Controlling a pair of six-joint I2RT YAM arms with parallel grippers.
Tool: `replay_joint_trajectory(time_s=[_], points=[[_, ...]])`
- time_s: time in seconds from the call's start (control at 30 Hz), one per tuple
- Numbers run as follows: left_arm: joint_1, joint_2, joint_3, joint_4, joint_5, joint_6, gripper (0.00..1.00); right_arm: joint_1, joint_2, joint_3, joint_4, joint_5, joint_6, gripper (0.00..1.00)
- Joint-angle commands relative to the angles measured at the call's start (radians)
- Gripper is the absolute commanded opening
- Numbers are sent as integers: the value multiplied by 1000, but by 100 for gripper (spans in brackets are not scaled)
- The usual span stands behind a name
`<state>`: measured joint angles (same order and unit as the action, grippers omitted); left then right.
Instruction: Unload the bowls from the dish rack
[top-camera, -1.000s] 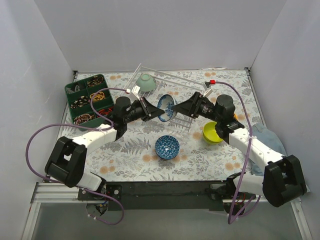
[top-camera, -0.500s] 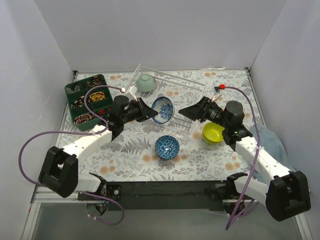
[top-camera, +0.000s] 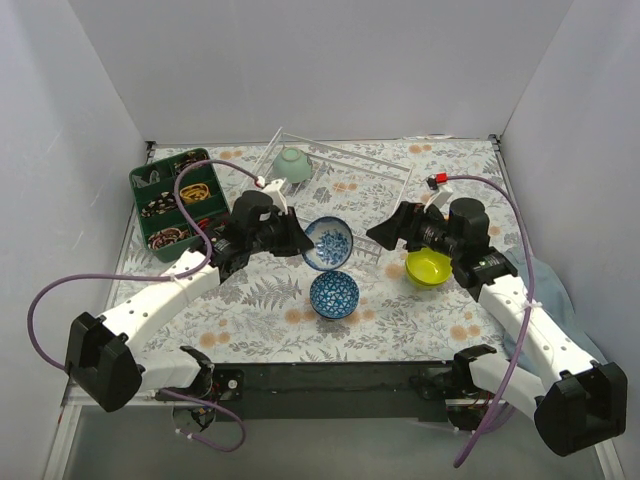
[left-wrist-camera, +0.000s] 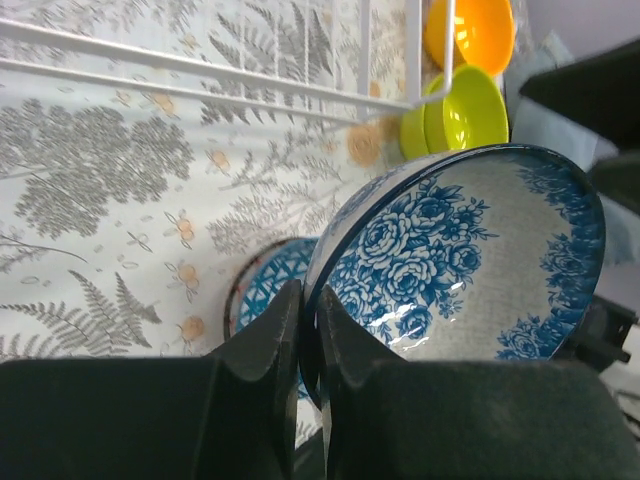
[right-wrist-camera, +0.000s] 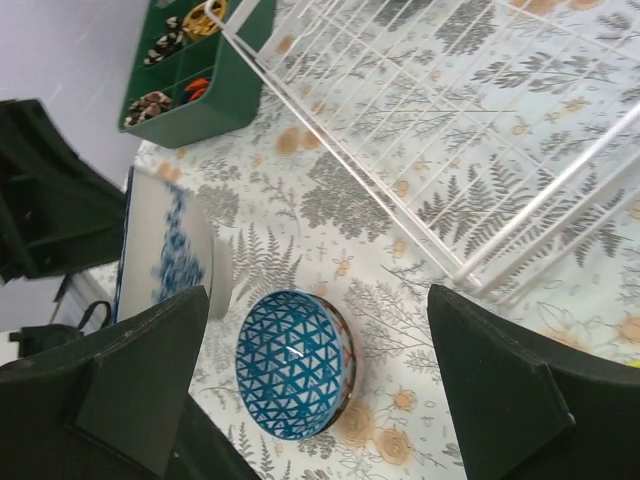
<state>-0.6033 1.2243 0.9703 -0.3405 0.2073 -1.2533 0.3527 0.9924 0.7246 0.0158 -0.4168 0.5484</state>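
Gripping the rim of a blue-and-white flowered bowl (top-camera: 328, 243), the left claw (top-camera: 305, 243) has its fingers pinched tight on the edge, one inside and one outside. The bowl hangs tilted over the middle of the counter (top-camera: 250, 320), out of the dish rack (top-camera: 350, 155) and just behind a blue triangle-patterned bowl (top-camera: 334, 294) that sits upright on the fern-print cloth. I cannot tell whether the two touch. The right claw (top-camera: 380, 232) faces it from the other side, fingers spread wide apart with nothing between them. A lime-yellow bowl (top-camera: 427, 266) rests on the counter under the right arm. The left wrist view shows an orange bowl (left-wrist-camera: 475, 30) just beyond it. A pale green bowl (top-camera: 292, 163) is in the far left end of the rack. A dark green tray (top-camera: 178, 197) stands at the left edge.
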Motion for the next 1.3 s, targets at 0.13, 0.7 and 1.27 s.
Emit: replay_joint_trajectory(time_s=[0.13, 0.7, 1.27], points=[[-167, 72, 134, -222, -124, 68, 0, -6, -46, 76, -189, 185, -163, 98], [-319, 191, 151, -285, -322, 118, 2, -6, -44, 67, -212, 213, -169, 99], [-329, 204, 74, -186, -387, 120, 7, -8, -51, 58, -231, 216, -174, 98]])
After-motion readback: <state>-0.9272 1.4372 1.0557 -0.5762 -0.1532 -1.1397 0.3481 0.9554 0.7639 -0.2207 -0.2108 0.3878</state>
